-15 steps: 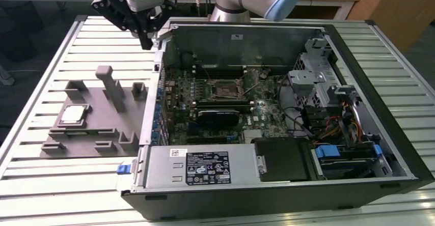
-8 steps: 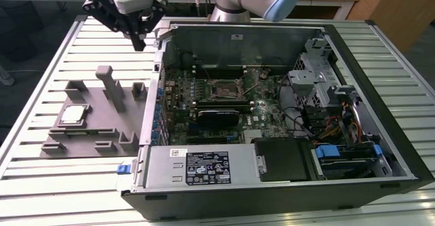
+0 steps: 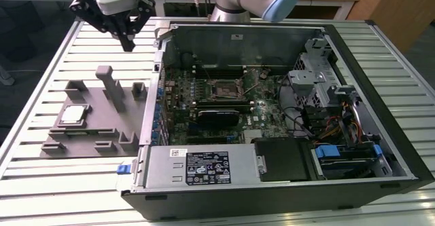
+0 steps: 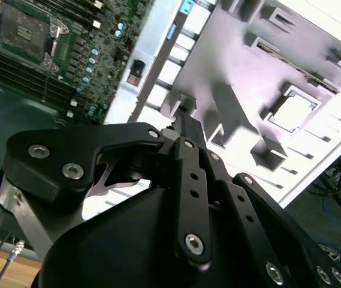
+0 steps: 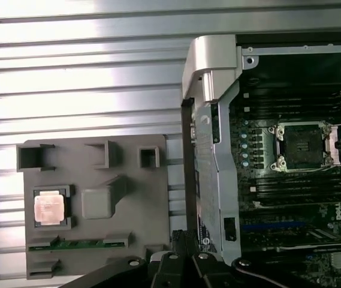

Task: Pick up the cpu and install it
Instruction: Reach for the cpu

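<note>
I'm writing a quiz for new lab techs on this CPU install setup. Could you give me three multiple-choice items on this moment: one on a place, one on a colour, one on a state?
1. Where does the cpu lie?
A. in a recess of the fixture tray
B. in the motherboard socket
C. in the gripper

2. What colour is the fixture tray?
A. blue
B. grey
C. red

3. What state is the motherboard socket in?
A. empty
B. holding a chip
C. hidden under a cooler

Answers:
1 A: the silver chip sits in a tray recess outside the case, and the gripper hangs above the tray, shut on nothing.
2 B: the moulded tray is plain grey in the exterior view and both wrist views.
3 A: in the first wrist view its dark centre lies bare inside the metal frame.
</note>
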You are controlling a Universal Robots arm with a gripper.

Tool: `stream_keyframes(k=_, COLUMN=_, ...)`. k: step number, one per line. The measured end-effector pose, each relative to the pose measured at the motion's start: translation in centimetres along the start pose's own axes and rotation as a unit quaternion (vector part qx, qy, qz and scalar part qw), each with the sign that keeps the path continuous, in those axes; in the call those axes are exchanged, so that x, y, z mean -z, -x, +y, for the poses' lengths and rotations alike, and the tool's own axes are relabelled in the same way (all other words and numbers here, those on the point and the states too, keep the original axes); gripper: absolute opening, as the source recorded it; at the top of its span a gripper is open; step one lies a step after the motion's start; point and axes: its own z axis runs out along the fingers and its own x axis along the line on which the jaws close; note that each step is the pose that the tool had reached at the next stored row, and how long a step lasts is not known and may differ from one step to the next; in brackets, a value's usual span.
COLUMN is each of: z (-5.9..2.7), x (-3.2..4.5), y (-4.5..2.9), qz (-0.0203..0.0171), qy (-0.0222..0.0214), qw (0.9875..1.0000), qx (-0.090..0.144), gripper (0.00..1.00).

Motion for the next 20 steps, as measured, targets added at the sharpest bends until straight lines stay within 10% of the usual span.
stream_keyframes(k=20, z=0.18, x=-1.02, y=-5.78, qz=-0.0001, qy=0.0, qw=1.0, qx=-0.002, gripper=0.11)
